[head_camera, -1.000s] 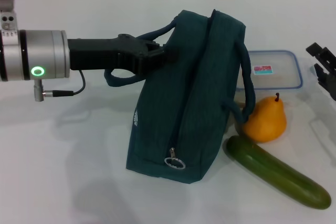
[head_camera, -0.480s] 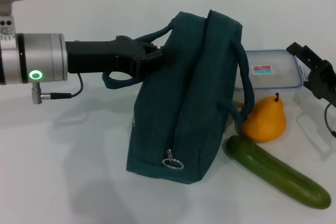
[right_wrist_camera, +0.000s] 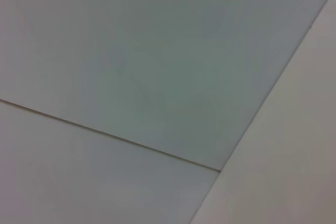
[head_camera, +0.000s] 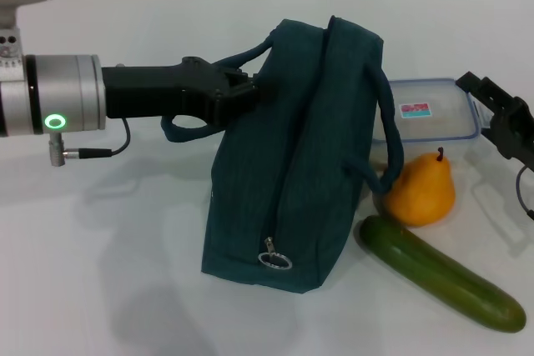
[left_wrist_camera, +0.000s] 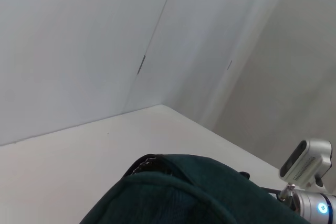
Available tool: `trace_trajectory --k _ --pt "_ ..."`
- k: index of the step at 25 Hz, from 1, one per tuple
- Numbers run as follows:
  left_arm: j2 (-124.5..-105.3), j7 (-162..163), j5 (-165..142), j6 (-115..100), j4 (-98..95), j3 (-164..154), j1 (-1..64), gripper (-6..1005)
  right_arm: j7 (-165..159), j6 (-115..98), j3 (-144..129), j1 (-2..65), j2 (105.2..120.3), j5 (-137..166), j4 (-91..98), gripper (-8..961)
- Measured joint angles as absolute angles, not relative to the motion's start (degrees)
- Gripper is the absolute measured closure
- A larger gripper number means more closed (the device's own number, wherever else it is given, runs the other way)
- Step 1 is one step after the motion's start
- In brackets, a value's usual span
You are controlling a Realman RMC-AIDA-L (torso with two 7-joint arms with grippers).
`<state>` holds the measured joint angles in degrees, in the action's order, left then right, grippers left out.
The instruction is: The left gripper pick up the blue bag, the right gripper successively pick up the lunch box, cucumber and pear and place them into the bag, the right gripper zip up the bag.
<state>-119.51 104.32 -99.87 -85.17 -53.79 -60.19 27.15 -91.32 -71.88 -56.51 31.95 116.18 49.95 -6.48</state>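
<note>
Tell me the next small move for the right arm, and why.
Probably ease the right gripper down onto the lunch box. The left gripper already holds the blue bag at its top edge, and the box, first to be packed, lies on the table beside the right gripper.

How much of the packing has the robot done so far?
Only the first bit. The left gripper holds the bag up by its top. The right gripper is beside the lunch box but hasn't picked it up. The lunch box, pear and cucumber all lie on the table, so packing and zipping are left.
</note>
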Motion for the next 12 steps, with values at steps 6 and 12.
trace_trajectory --k 6,12 --pt "-119.61 103.71 -99.66 -85.10 -53.79 -60.27 27.15 957 -91.30 -71.77 -56.43 31.58 116.18 49.63 -6.37 341" --pt "-119.67 103.32 -99.60 -85.00 -53.41 -60.31 27.16 958 -90.51 -71.88 -55.89 31.24 116.19 49.68 -6.13 619"
